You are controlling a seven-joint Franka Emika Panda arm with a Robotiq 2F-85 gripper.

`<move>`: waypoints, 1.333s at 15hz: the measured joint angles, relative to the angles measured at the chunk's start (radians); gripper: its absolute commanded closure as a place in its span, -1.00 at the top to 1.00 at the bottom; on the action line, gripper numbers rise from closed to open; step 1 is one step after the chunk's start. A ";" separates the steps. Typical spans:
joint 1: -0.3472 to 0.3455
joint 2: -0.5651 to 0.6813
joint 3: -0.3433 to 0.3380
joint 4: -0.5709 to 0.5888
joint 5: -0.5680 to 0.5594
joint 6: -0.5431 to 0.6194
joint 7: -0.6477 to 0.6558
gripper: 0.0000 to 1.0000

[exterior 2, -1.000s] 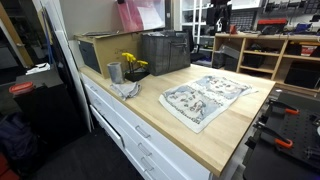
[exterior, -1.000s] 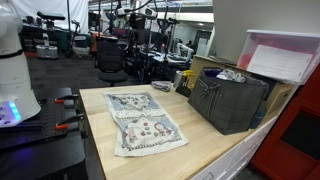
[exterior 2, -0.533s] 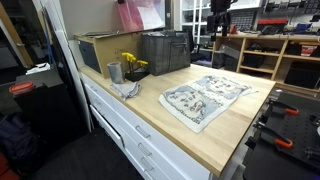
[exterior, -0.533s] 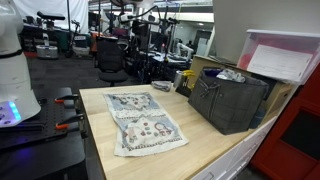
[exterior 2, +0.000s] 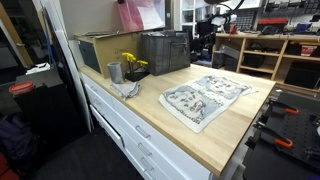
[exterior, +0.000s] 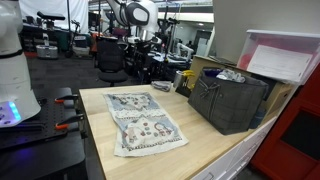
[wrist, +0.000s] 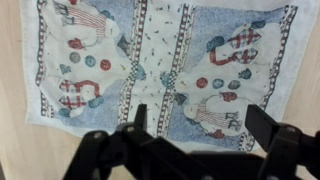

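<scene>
Closest to the wrist camera, the black two-fingered claw (wrist: 198, 130) has its jaws spread as wide as they go, with nothing between them (the fingers show only as dark silhouettes). Well below it lies the white-and-blue printed cloth with red-dotted figures (wrist: 160, 60), spread flat on the pale wooden worktop (wrist: 12, 120). Both exterior views show the cloth (exterior: 140, 122) (exterior 2: 205, 97) in the middle of the top, apart from everything else.

A thin, flat cloth gives the fingers little to bite. I judge that a descent too deep would grind the tips on the wood. One too shallow would close on air, and a pull at one edge could drag the cloth into a bunch.

Farther along the top stands a dark grey fabric tote bag (exterior: 230, 100). A small black pot of yellow flowers (exterior 2: 117, 72) and a crumpled grey rag (exterior 2: 128, 88) sit near it; none of these crowds the cloth. Beyond the bag is a clear plastic box with a white lid (exterior: 280, 55). The white robot arm (exterior: 135, 15) hangs high at the far side.
</scene>
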 measured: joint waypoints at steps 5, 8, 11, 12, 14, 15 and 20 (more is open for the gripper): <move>0.024 0.170 0.011 0.080 0.000 0.063 0.000 1.00; 0.038 0.277 0.013 0.150 0.000 0.077 0.000 1.00; 0.054 0.369 0.019 0.221 0.001 0.080 0.000 1.00; 0.061 0.388 0.025 0.234 0.001 0.082 0.000 1.00; 0.078 0.403 0.036 0.236 -0.002 0.085 -0.001 1.00; 0.092 0.403 0.044 0.231 -0.006 0.085 -0.001 1.00; 0.189 0.397 0.097 0.181 -0.046 0.086 -0.001 1.00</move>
